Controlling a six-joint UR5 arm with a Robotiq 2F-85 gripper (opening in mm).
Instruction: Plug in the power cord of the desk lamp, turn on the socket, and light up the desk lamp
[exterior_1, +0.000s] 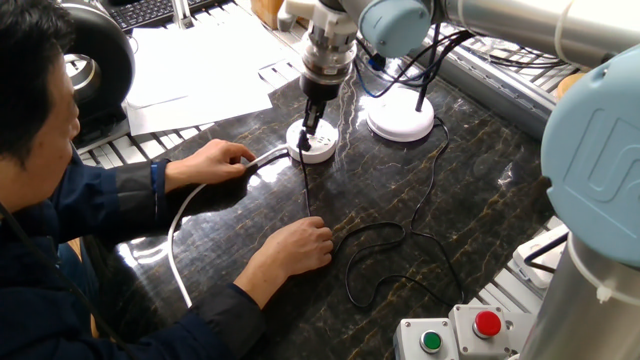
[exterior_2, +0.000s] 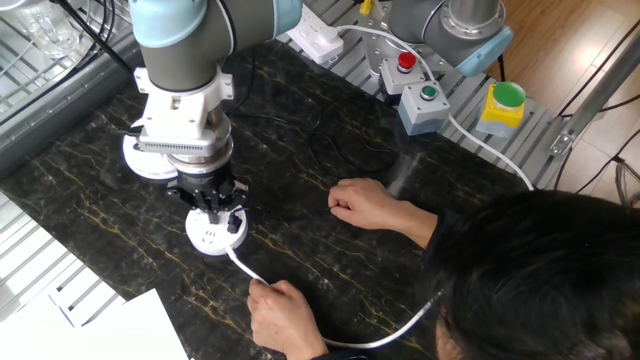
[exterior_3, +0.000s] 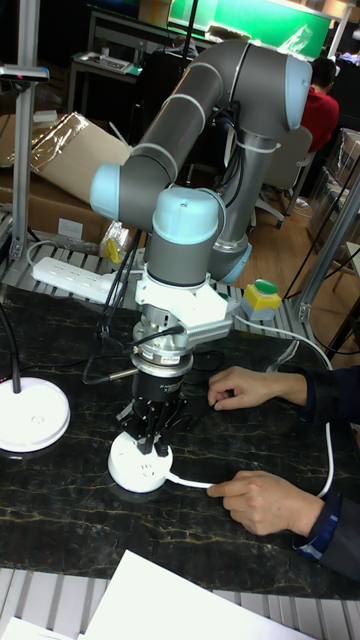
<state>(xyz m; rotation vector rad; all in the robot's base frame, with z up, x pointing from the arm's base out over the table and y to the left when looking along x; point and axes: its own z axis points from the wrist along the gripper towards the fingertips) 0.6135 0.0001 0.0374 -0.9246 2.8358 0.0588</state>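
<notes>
The round white socket (exterior_1: 316, 148) (exterior_2: 214, 236) (exterior_3: 138, 464) lies on the dark marble table, its thick white cable (exterior_2: 242, 268) pinched by a person's hand (exterior_1: 214, 160). Directly over it, my gripper (exterior_1: 308, 128) (exterior_2: 212, 208) (exterior_3: 151, 438) points straight down, shut and empty beside the small black plug of the power cord (exterior_1: 306, 190). The plug's tip is at the socket's top; I cannot tell whether it is seated. The thin black cord runs under the person's other hand (exterior_1: 298, 246) and loops toward the desk lamp's white disc base (exterior_1: 401, 121) (exterior_2: 148, 160) (exterior_3: 30, 414).
A box with red and green buttons (exterior_1: 455, 335) sits at the table's near corner. My own arm's grey base (exterior_2: 462, 30), a yellow-green button (exterior_2: 503, 100) and a white power strip (exterior_3: 75, 278) line the far edge. Paper sheets (exterior_1: 195, 70) lie beside the table.
</notes>
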